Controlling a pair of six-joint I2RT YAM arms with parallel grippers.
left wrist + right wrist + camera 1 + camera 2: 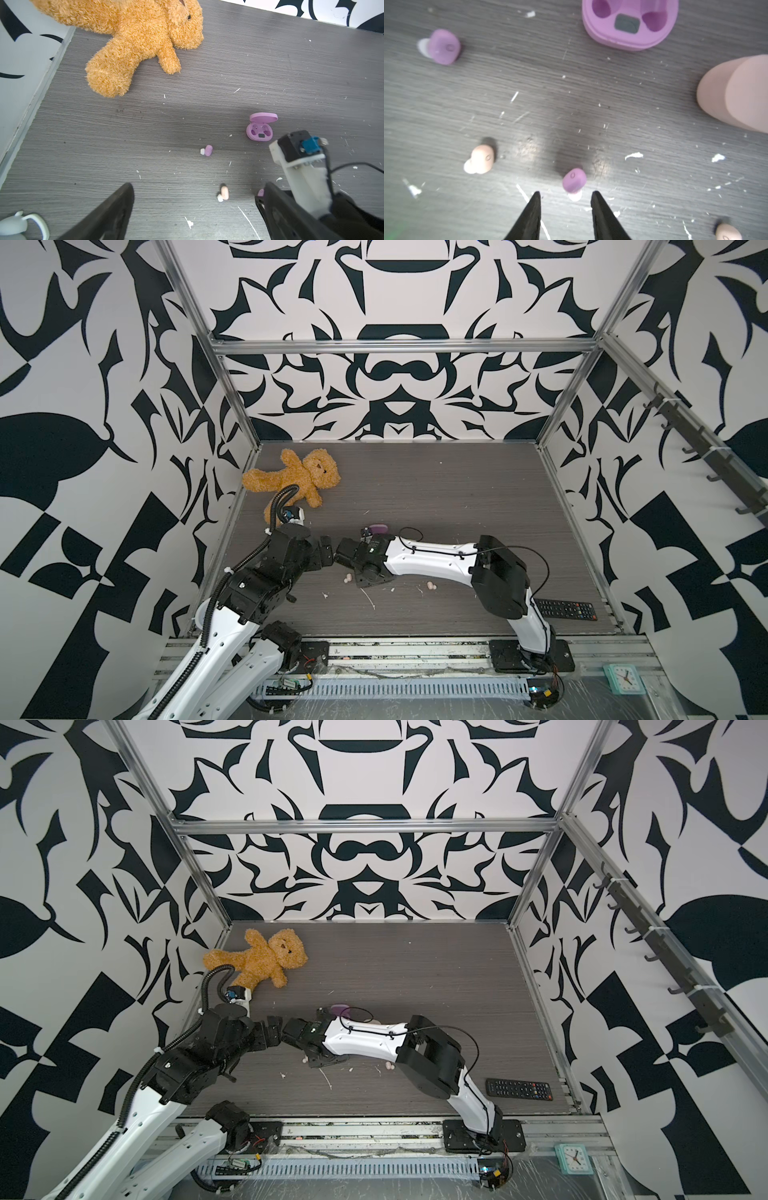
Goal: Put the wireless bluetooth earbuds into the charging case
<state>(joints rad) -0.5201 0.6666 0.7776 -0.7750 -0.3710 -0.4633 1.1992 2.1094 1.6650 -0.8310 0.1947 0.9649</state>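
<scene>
Top views first: both arms are bunched up left of the middle of the grey surface [457,489]. The right arm [428,558] reaches across to the left and its wrist sits right over the interesting spot. From up here I can't see its fingers or what's under them. The left arm [291,556] noses in from the left, almost meeting it. The lilac charging case [378,527] peeks out on the far side of the right wrist, and a peach earbud [347,578] lies on the near side.

Left wrist view: the left fingers [122,199] are spread wide with nothing in them. The case is open, both sockets empty. The farther lilac earbud [207,150] lies loose to the left of it, and the nearer lilac earbud [260,192] is mostly hidden behind one finger.

Right wrist view is the money shot. The right fingers [598,205] stand a narrow gap apart, holding nothing. The nearer lilac earbud lies on the surface just past the tips on the far side, a touch right of the gap's centre, with its white ear tip pointing back at the gap. So its long axis runs near-to-far, in line with the fingers, and I'd guess they'd close across its short width. The right arm looks clearly better placed. The case waits beyond, far and slightly right.
</scene>
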